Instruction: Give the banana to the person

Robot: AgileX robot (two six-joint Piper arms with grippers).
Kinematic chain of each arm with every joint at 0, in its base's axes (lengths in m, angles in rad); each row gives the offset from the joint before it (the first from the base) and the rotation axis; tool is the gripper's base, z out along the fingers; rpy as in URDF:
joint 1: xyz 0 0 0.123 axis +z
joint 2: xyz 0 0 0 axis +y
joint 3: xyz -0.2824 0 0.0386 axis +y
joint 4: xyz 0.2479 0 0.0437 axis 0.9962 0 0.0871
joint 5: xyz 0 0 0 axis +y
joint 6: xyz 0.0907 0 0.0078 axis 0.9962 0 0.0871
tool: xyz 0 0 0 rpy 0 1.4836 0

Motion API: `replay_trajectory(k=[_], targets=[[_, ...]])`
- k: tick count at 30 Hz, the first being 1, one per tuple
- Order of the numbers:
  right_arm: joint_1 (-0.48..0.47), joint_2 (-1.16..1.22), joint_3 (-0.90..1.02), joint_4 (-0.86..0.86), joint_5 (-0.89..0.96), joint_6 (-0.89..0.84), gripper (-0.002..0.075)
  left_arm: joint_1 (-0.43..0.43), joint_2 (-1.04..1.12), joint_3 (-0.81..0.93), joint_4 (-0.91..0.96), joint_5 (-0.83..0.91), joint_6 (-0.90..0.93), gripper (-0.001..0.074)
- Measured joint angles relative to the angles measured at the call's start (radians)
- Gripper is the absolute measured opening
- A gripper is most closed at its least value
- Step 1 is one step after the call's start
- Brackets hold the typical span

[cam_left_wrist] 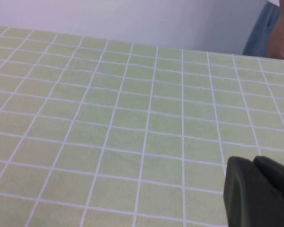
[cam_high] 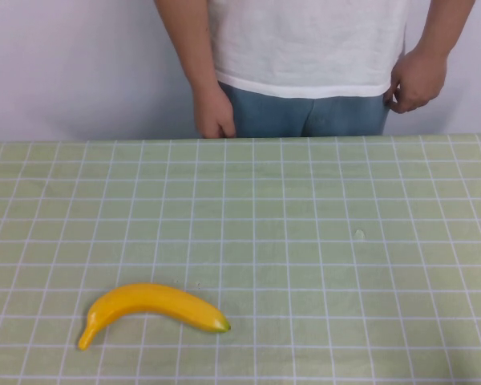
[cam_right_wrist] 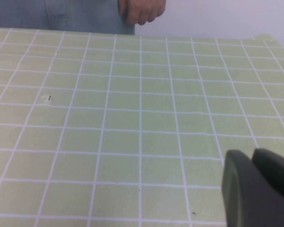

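Lying on the near left part of the desk [cam_high: 321, 200], which wears a pale green cloth with white grid lines, is the smooth, shiny yellow curved banana [cam_high: 148, 303]. Its thin stem points to the left and down toward the near edge, and its small dark green tip points right. Nothing touches it. It rests flat on the cloth, well apart from the far edge.

Behind the far edge of the desk stands the person in a white T-shirt and blue jeans [cam_high: 309, 56]. Both bare arms hang down. One hand of the person [cam_high: 214, 112] is low by the desk edge, left of the middle. The other hand of the person [cam_high: 417, 80] is curled at the hip on the right.

From the high view no robot arm shows over the desk. The left hand [cam_left_wrist: 260, 191] of the robot shows only as a dark black lump at the corner of the left wrist view, low over the cloth, with a tiny bit of yellow just behind it. The right hand [cam_right_wrist: 258, 187] of the robot is the same kind of dark lump in the right wrist view, over bare cloth. Both of them are shut.
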Motion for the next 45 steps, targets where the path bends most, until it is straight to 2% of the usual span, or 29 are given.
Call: replay_trajectory(k=[6, 16, 22, 26, 28, 30, 33, 36, 41, 45], targets=[[0.000, 0.000, 0.000, 0.000, 0.000, 0.000, -0.0007, 0.000, 0.000, 0.002, 0.000, -0.081, 0.000, -0.0004], [0.000, 0.000, 0.000, 0.000, 0.000, 0.000, -0.0007, 0.000, 0.000, 0.002, 0.005, -0.337, -0.017, -0.0004], [0.000, 0.000, 0.000, 0.000, 0.000, 0.000, -0.0007, 0.000, 0.000, 0.002, -0.002, -0.740, -0.174, -0.0004], [0.000, 0.000, 0.000, 0.000, 0.000, 0.000, -0.0007, 0.000, 0.000, 0.002, -0.006, -1.078, -0.139, -0.0004], [0.000, 0.000, 0.000, 0.000, 0.000, 0.000, -0.0007, 0.000, 0.000, -0.017, -0.023, -1.130, -0.124, -0.0004], [0.000, 0.000, 0.000, 0.000, 0.000, 0.000, -0.0007, 0.000, 0.000, -0.072, -0.044, -1.098, -0.104, -0.0004], [0.000, 0.000, 0.000, 0.000, 0.000, 0.000, -0.0007, 0.000, 0.000, -0.215, -0.068, -0.953, -0.061, -0.0004], [0.000, 0.000, 0.000, 0.000, 0.000, 0.000, -0.0007, 0.000, 0.049, -0.399, -0.075, -0.744, -0.047, -0.0004], [0.000, 0.000, 0.000, 0.000, 0.000, 0.000, -0.0007, 0.000, 0.251, -0.667, -0.078, -0.293, -0.026, -0.0004], [0.000, 0.000, 0.000, 0.000, 0.000, 0.000, -0.0007, 0.000, 0.419, -0.759, -0.078, -0.029, 0.044, -0.0004]])
